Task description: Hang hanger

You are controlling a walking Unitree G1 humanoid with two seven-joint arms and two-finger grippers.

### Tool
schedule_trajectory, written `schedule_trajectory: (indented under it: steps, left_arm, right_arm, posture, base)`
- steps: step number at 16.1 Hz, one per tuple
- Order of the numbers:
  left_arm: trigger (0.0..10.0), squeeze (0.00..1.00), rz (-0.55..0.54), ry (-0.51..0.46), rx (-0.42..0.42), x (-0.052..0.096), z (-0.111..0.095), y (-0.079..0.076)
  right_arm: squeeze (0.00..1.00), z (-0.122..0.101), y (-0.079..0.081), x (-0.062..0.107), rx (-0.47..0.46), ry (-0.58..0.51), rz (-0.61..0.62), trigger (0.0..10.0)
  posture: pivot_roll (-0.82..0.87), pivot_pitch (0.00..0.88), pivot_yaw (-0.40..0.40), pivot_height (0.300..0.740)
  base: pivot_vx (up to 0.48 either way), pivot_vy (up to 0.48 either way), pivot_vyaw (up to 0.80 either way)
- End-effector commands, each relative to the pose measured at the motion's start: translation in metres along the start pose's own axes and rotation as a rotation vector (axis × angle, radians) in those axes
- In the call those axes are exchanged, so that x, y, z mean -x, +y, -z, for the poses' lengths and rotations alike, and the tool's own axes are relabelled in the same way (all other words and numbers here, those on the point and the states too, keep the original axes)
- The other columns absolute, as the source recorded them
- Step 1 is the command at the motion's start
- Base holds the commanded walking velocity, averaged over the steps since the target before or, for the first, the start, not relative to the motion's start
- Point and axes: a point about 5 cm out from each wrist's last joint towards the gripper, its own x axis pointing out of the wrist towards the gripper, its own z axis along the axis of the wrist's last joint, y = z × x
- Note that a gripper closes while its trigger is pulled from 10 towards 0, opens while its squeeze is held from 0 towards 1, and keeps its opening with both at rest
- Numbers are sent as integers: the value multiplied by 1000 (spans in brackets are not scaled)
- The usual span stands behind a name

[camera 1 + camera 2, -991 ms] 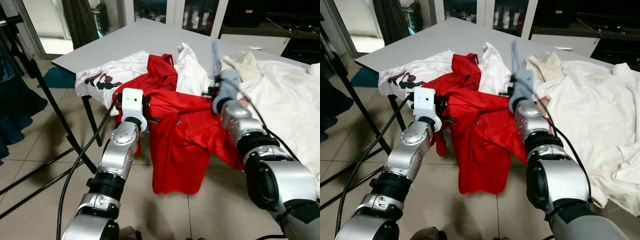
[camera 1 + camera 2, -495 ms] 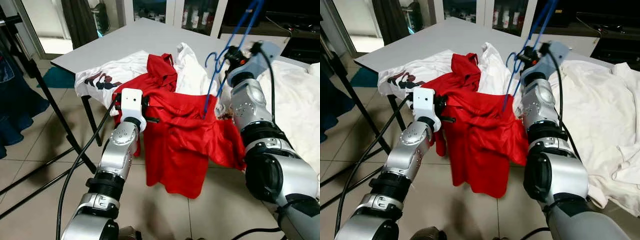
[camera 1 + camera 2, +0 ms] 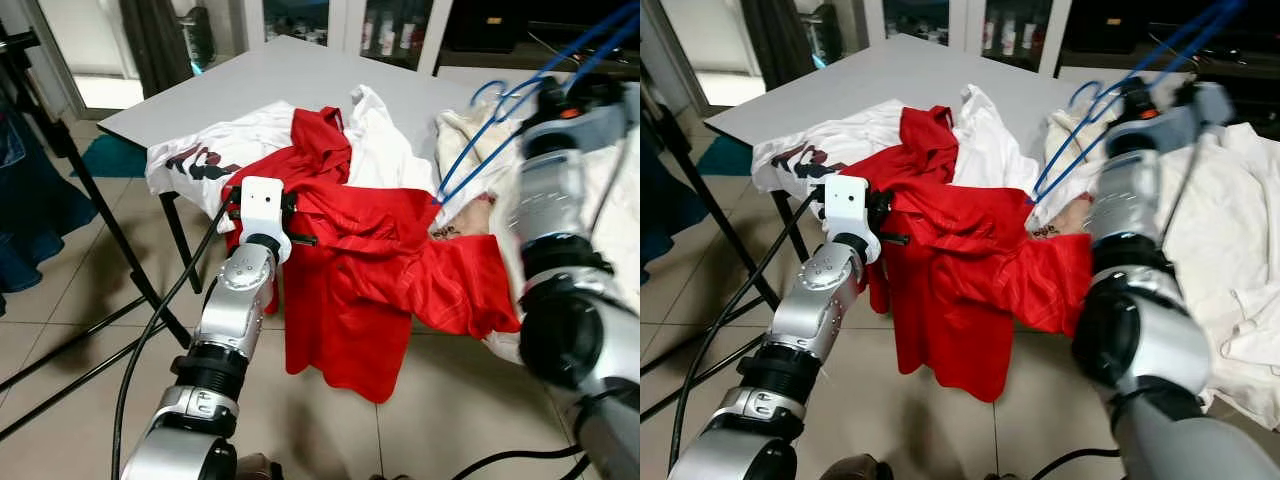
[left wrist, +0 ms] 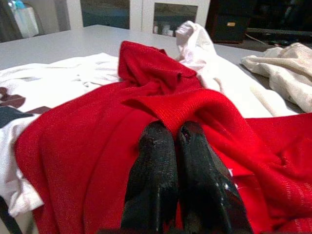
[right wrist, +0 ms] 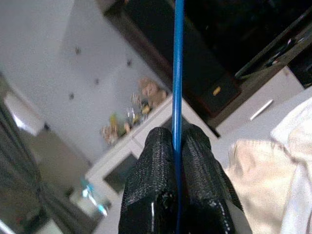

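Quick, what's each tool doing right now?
Left tool: closed on the red shirt.
Right tool: closed on the blue hanger, lifted above the table.

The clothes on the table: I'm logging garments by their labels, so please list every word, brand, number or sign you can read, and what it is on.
No text here can be read.
white T-shirt: a dark and red print, with no letters that can be made out.
red shirt: no label or lettering visible.
bottles in the cabinet behind the table: labels too small and blurred to read.
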Motion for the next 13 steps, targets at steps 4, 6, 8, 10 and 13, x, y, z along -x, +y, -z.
schedule_trajectory:
  steps: [4, 6, 8, 10, 13]
  left_arm:
    - [10000, 0, 9, -18, -10, -2, -5, -1]
    - [10000, 0, 9, -17, -10, -2, -5, -1]
    - [10000, 0, 10, -17, -9, -2, -4, -2]
    - [10000, 0, 11, -16, -8, -2, -4, -2]
    - [10000, 0, 10, -17, -8, -2, -4, -2]
  right_arm:
    - [0, -47, 21, -15, -84, -139, -126, 10000]
    - [0, -61, 22, -16, 69, -183, -154, 10000]
    - [0, -59, 27, -12, 482, -210, -196, 10000]
    - [0, -50, 19, -8, 832, -172, -176, 10000]
    - [0, -19, -13, 2, 1423, -9, -187, 10000]
  posture:
    - [114, 0, 3, 740]
    - [114, 0, 3, 740]
    - [114, 0, 3, 740]
    - [114, 0, 3, 740]
    - [111, 0, 2, 740]
  base:
    - [0, 0, 0]
    - [0, 0, 0]
    - [0, 0, 0]
    - [0, 0, 0]
    - [0, 0, 0]
